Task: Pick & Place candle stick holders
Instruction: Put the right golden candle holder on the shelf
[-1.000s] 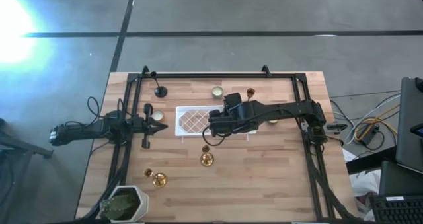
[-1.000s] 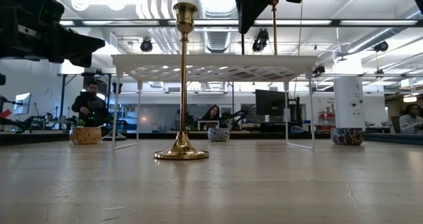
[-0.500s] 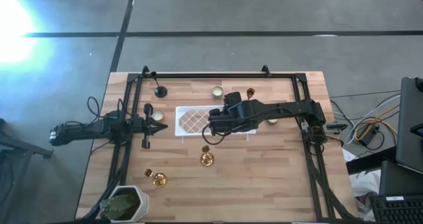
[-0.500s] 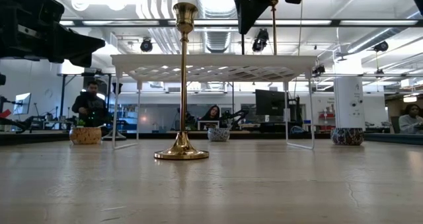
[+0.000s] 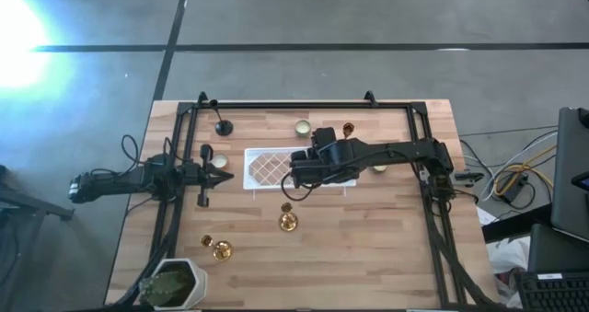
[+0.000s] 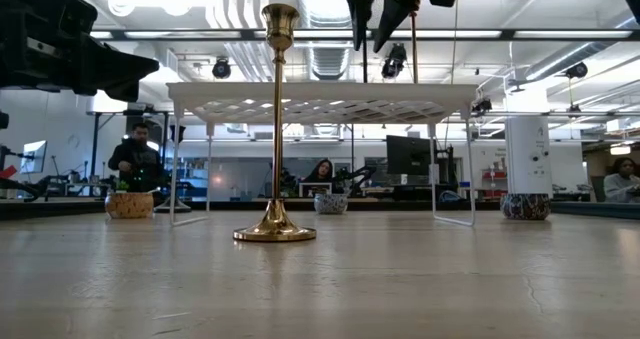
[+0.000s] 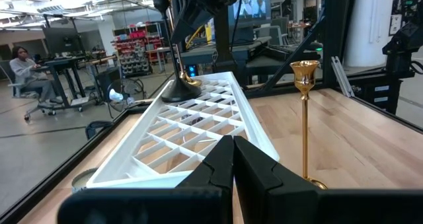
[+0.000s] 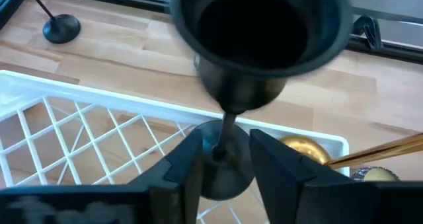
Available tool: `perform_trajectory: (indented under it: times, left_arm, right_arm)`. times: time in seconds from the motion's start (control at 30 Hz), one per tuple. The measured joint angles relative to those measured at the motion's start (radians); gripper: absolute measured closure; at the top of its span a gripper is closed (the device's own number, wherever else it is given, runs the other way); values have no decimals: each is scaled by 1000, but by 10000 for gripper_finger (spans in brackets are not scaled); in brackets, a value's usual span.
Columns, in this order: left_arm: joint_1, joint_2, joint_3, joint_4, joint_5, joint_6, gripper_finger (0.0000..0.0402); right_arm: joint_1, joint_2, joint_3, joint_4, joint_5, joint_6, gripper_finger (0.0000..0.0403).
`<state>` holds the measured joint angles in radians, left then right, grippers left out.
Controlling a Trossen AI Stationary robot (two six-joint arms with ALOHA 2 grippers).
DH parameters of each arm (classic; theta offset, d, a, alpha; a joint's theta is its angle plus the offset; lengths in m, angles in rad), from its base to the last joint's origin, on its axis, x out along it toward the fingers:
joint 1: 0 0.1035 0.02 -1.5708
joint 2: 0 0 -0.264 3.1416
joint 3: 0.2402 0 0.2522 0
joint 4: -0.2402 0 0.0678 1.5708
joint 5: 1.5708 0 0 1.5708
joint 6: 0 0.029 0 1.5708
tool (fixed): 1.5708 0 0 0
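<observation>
The tray (image 5: pixel 267 168) is white with a diamond lattice. One candle holder (image 6: pixel 276 129) is shiny gold, another (image 8: pixel 254 45) black. The table (image 5: pixel 368 248) is pale striped wood.

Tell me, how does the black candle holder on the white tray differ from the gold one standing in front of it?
The black candle holder stands on the white tray; the gold candle holder stands on the bare wooden table. The right end effector straddles the black one's stem, fingers open; no end effector is at the gold one. Both stand upright, slim-stemmed with a round base.
</observation>
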<state>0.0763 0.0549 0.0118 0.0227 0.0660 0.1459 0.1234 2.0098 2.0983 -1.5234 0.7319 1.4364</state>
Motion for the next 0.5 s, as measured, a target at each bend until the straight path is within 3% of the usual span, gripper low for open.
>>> perform_trajectory:
  times: [0.27,0.5]
  left_arm:
    - [0,0,0,0,0,0,388]
    - [0,0,0,0,0,0,388]
  right_arm:
    - [1,0,0,1,-7,-8,210]
    - [3,0,0,2,-8,-8,184]
